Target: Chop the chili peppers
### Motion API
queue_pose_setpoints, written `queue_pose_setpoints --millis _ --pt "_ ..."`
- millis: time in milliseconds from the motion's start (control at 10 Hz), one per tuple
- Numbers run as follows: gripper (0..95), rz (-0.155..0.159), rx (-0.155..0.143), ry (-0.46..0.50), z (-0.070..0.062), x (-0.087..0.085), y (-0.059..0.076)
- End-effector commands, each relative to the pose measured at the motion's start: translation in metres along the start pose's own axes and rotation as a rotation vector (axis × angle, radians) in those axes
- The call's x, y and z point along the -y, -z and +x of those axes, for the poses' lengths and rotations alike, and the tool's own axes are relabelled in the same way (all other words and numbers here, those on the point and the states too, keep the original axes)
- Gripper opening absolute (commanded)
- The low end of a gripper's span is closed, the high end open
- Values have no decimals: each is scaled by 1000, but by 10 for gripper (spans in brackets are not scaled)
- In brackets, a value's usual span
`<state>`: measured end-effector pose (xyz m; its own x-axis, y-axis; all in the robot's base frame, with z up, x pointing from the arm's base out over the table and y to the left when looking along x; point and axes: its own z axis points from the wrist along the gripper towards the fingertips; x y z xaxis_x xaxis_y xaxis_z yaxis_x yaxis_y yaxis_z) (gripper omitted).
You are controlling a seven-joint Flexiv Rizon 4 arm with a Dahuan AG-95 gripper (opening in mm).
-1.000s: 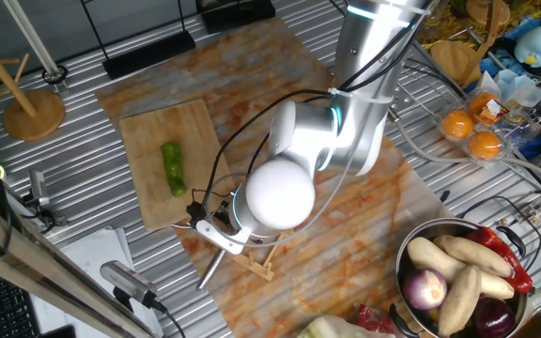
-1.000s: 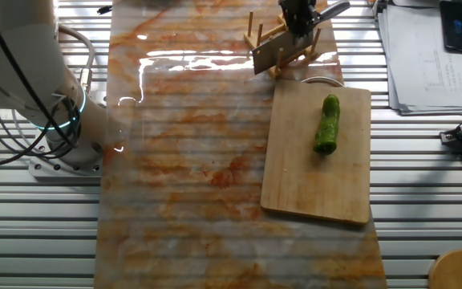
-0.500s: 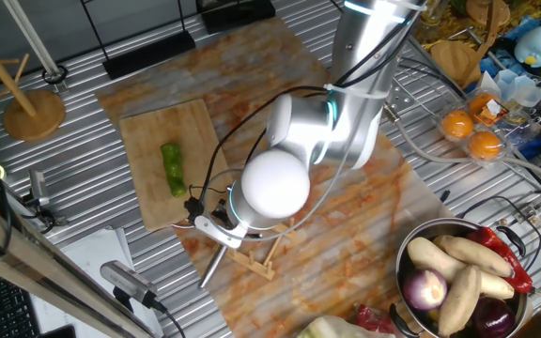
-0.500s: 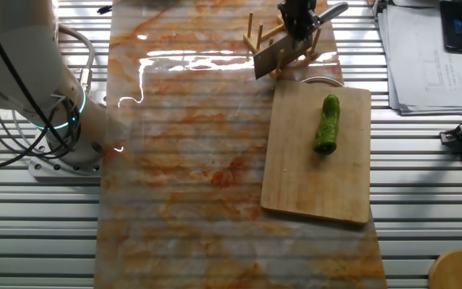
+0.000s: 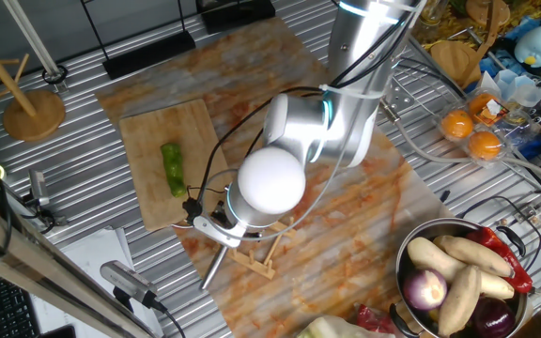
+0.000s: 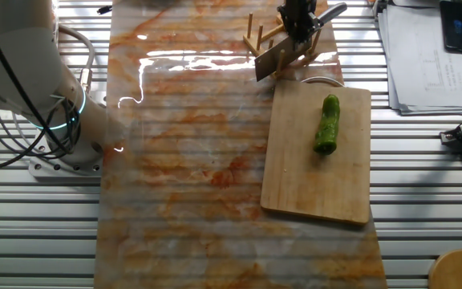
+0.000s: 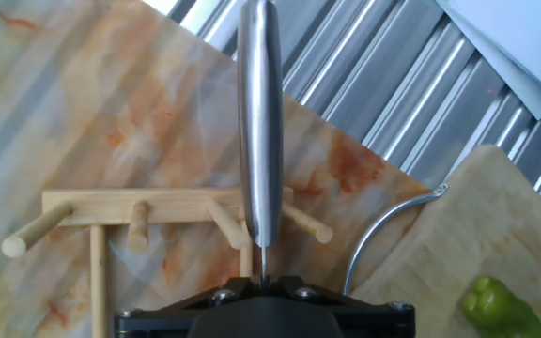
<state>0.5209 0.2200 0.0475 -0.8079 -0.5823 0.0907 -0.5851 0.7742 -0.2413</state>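
Note:
One glossy green chili pepper [image 5: 172, 169] lies whole on the wooden cutting board [image 5: 191, 127]. It also shows in the other fixed view [image 6: 326, 124] on the board [image 6: 319, 181], and at the lower right corner of the hand view [image 7: 496, 305]. My gripper [image 6: 299, 20] is shut on a knife; its steel handle [image 7: 258, 122] runs up the hand view from my gripper [image 7: 263, 278]. The blade [image 6: 275, 56] hangs tilted over the wooden peg rack [image 6: 265, 36], just beyond the board's far end. The knife is apart from the pepper.
The peg rack [image 7: 158, 211] lies on the marbled mat [image 6: 191, 160]. A metal bowl [image 5: 416, 249] of vegetables stands at the lower right, with oranges [image 5: 472, 131] behind it. A round wooden stand [image 5: 34, 113] is at the left. Papers [image 6: 423, 56] lie beside the board.
The arm has shifted a little toward the cutting board. The knife has barely moved and still hangs over the rack. The pepper has not moved.

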Motion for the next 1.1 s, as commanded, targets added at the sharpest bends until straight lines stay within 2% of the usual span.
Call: queue_pose_setpoints --millis 100,300,600,700,1100 --pt "190 -1 5 7 0 0 -1" --pt "190 -12 18 10 0 0 -2" --pt "190 -6 30 19 0 0 -7" --pt "0 -9 36 21 0 0 -9" --pt "0 -16 49 29 0 0 -11"
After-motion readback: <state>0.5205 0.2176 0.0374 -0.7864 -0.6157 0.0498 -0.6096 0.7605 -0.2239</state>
